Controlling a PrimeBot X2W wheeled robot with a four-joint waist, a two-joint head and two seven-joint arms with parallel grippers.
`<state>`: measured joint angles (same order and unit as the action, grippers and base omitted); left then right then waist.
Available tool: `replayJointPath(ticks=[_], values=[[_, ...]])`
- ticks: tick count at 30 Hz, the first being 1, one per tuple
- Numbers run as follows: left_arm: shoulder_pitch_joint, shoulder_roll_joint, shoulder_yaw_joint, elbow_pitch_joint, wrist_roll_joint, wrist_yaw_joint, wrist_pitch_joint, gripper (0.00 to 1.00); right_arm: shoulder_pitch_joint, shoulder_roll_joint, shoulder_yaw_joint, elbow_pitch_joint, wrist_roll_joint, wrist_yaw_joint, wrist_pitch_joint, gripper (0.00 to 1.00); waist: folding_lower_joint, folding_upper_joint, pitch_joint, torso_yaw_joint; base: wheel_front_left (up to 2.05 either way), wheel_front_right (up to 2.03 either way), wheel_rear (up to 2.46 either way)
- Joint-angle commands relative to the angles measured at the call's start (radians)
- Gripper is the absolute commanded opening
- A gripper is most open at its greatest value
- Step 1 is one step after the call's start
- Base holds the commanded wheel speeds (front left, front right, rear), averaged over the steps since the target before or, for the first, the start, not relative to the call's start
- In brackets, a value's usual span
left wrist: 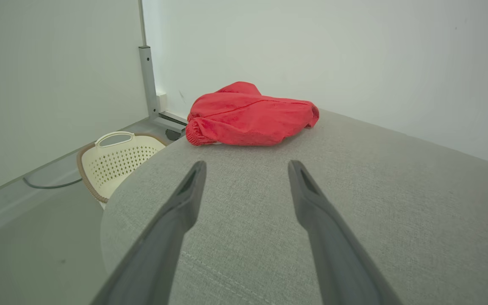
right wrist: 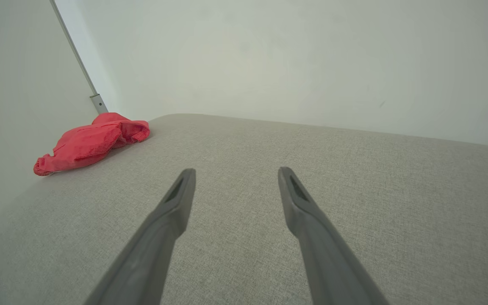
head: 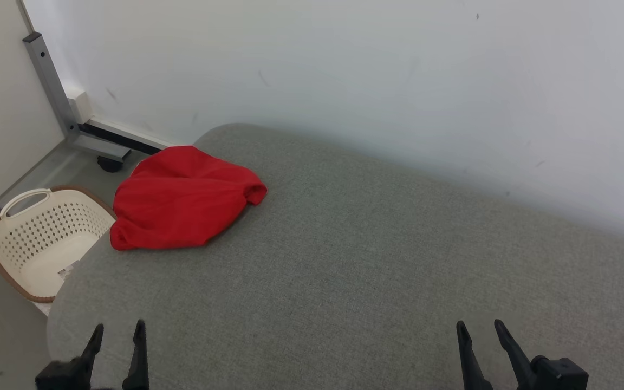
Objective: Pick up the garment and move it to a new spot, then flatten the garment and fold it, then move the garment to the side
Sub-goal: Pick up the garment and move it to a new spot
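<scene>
Both grippers were seen spread wide and empty: the left gripper (head: 119,326) at seven o'clock of the head view, the right gripper (head: 480,325) at five o'clock, fingers pointed toward twelve, low over the near edge of the grey padded surface (head: 355,254). That pose was judged the start of a reach, the left gripper already moving toward the red garment. The red garment (head: 182,200) was found crumpled at ten o'clock, by the surface's far left corner near the white basket (head: 46,238), well apart from both grippers; the left arm was judged better placed for the pickup.
</scene>
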<state>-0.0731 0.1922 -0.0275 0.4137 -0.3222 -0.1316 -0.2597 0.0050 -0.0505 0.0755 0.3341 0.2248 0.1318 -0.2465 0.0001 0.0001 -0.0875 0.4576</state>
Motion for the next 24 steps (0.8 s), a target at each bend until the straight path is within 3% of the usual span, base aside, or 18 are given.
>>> replayJointPath(ticks=[1,5,14,24], values=[[-0.03,-0.002,-0.006,0.008,0.018,0.014,0.008,1.0,0.011,0.0,-0.002,-0.005,-0.011,-0.003,0.002,1.0,-0.0001,-0.0001,0.002,0.002,0.0,0.0,0.0],[-0.164,-0.022,-0.039,0.114,0.042,0.05,0.09,1.0,0.028,0.0,0.018,-0.044,-0.032,-0.003,0.034,1.0,-0.0001,-0.0001,0.032,-0.018,0.0,0.0,0.0],[-0.496,0.014,-0.085,0.341,0.023,0.019,0.291,1.0,-0.035,-0.027,0.132,-0.22,-0.136,-0.003,0.179,1.0,-0.0001,-0.0001,0.227,-0.136,0.0,0.0,0.0],[-0.776,0.047,-0.12,0.513,-0.071,0.002,0.424,1.0,-0.074,-0.098,0.157,-0.463,-0.155,-0.003,0.294,1.0,-0.0001,-0.0001,0.444,-0.212,0.0,0.0,0.0]])
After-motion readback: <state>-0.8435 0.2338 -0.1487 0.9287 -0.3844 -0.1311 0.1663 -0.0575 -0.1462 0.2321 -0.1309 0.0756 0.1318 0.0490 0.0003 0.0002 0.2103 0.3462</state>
